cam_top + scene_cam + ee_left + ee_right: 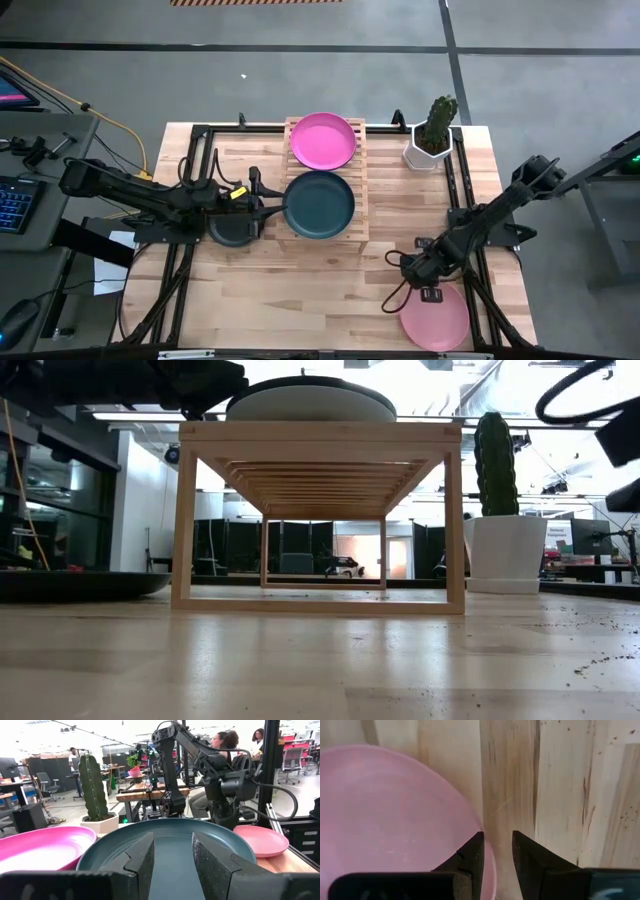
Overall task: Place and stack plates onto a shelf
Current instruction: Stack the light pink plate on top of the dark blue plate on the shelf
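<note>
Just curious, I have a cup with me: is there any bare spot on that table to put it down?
Yes: the bare wood between the shelf and the salmon plate. The shelf is full with the magenta plate and teal plate; the left gripper crowds its side.

left gripper (268, 208) slightly parted, right gripper (408, 262) apparently likewise

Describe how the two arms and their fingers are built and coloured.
Both arms are dark, jointed links. The left arm carries a small yellow marking near its wrist; the right arm trails a looped black cable. The left fingers and the right fingers are black, blocky wedges with slanted inner faces.
</note>
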Robot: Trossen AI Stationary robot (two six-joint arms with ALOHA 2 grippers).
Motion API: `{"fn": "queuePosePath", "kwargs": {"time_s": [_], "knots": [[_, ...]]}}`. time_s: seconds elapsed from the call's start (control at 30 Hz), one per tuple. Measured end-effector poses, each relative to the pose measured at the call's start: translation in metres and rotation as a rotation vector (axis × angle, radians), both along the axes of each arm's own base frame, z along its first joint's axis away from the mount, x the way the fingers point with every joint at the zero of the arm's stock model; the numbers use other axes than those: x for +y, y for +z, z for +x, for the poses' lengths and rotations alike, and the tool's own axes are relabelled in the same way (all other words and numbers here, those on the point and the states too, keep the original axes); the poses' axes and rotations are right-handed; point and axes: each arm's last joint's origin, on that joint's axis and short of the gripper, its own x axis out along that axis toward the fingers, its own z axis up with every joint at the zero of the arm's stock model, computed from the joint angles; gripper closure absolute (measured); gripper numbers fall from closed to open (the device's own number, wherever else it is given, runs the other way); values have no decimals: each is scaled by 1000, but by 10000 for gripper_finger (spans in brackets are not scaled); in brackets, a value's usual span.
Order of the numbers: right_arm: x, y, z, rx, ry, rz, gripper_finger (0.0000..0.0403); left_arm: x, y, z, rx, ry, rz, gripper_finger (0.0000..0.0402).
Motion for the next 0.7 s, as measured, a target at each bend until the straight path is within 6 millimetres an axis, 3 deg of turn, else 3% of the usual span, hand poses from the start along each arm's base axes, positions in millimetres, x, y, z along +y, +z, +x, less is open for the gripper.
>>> {"fn": "queuePosePath", "kwargs": {"time_s": [0.53, 0.7], "knots": [[4, -15, 3, 76, 88, 0, 324, 0, 0, 0, 0, 1, 8, 280], [4, -15, 3, 75, 96, 0, 366, 0, 0, 0, 0, 1, 8, 279]]}}
